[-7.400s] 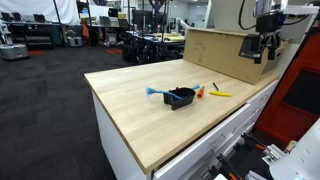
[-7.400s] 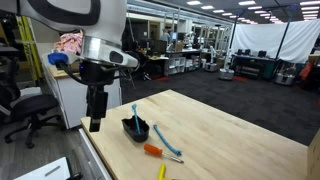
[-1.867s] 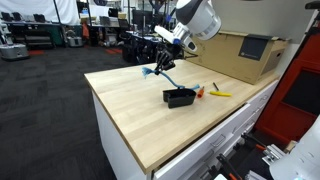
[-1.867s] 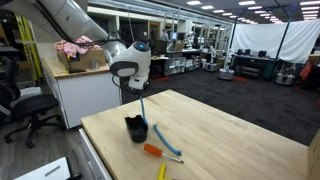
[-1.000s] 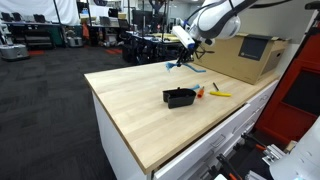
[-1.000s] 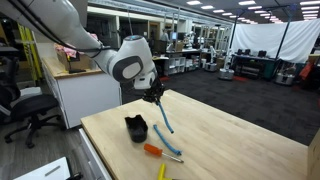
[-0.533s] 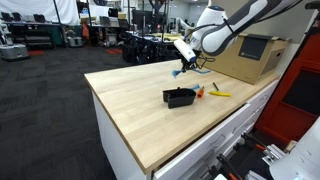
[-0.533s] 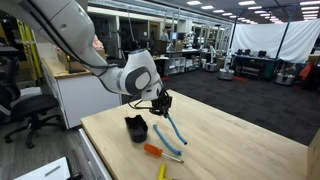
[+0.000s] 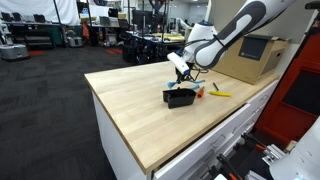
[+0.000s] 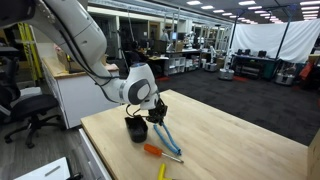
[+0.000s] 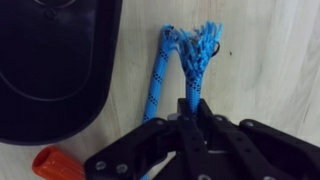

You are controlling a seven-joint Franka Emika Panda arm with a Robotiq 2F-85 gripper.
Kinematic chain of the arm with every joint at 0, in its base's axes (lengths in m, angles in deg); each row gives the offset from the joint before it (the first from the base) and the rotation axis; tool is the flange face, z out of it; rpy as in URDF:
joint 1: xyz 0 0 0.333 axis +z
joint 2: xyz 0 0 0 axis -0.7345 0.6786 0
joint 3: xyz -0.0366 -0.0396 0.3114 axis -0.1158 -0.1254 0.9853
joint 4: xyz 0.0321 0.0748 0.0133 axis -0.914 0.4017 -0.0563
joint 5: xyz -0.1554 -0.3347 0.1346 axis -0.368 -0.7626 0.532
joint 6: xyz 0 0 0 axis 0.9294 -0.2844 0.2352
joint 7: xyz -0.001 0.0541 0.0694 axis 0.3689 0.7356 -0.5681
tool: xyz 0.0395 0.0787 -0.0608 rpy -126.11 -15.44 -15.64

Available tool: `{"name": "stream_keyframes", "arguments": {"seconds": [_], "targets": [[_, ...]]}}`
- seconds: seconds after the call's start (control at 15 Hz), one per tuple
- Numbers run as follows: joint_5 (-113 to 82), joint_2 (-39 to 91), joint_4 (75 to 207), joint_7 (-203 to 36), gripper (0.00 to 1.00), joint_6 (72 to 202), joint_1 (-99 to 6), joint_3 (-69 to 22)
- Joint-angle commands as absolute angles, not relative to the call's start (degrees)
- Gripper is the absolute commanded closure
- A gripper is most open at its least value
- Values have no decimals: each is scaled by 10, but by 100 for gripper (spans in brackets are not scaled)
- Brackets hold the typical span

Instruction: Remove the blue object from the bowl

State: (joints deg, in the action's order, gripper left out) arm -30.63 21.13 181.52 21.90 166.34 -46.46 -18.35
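Note:
My gripper [image 11: 192, 112] is shut on the blue object [image 11: 156, 82], a slim blue cord-like piece with a frayed end. In the wrist view one blue strand runs out from the jaws and another lies on the wood, just right of the black bowl [image 11: 50, 70]. In an exterior view the blue object [image 10: 171, 139] slants down from the gripper [image 10: 158, 113] to the table, outside the bowl [image 10: 136, 129]. From the opposite side, the gripper [image 9: 183, 73] hangs low just behind the bowl [image 9: 180, 98].
A small orange item [image 10: 152, 150] lies by the bowl, also seen at the wrist view's lower left [image 11: 55, 163]. A yellow stick [image 9: 220, 94] lies further along the wooden table [image 9: 130, 110]. A cardboard box [image 9: 225, 50] stands at the back.
The gripper has come down from above the table to just beside the bowl, having taken out of it the blue object, whose lower end now rests on the wood.

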Motion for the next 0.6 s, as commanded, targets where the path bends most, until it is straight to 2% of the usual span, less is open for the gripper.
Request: {"name": "stream_keyframes", "arguments": {"seconds": [0.0, 0.53], "targets": [[-251, 244, 1801, 190, 63, 1684, -441, -192], [-87, 201, 1809, 105, 8, 1652, -437, -170]]}}
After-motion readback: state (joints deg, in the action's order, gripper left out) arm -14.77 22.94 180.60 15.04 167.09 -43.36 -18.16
